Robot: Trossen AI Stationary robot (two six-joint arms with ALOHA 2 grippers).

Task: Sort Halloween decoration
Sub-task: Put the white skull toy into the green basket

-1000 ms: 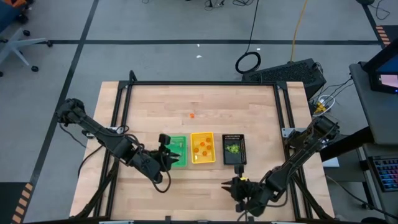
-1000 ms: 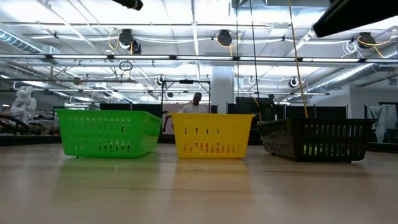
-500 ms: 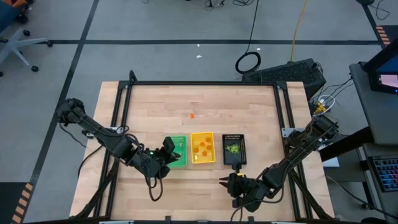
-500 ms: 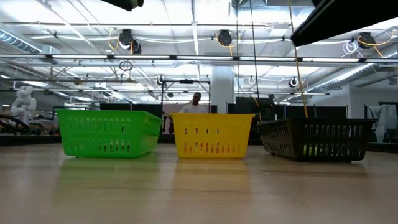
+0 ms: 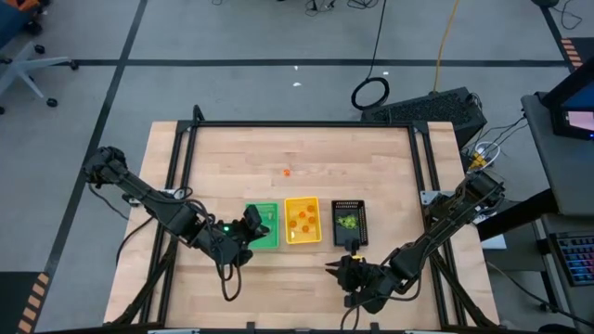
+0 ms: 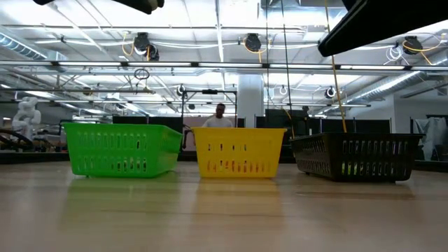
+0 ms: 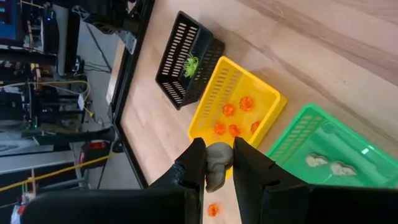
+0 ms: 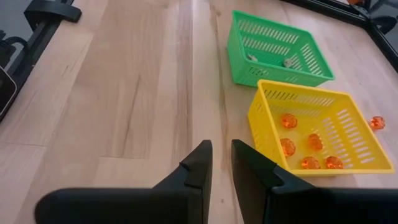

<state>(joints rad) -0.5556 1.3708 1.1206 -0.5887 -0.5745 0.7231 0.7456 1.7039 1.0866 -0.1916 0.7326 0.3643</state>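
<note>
Left gripper [image 7: 218, 163] sits right by the green tray [image 5: 264, 225], fingers pinched on a pale grey skull trinket [image 7: 217, 163]. More grey ones lie in that tray, orange ones in the yellow tray [image 5: 302, 221], one loose orange trinket [image 5: 286, 171] on the table [image 5: 371, 158], green ones in the black tray [image 5: 348, 222]. Right gripper [image 8: 219, 163] hangs near the front edge, fingers nearly together, holding nothing.

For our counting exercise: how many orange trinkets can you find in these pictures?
6: five in the yellow tray at, and one loose on the table beyond the trays. Others may be hidden.
</note>
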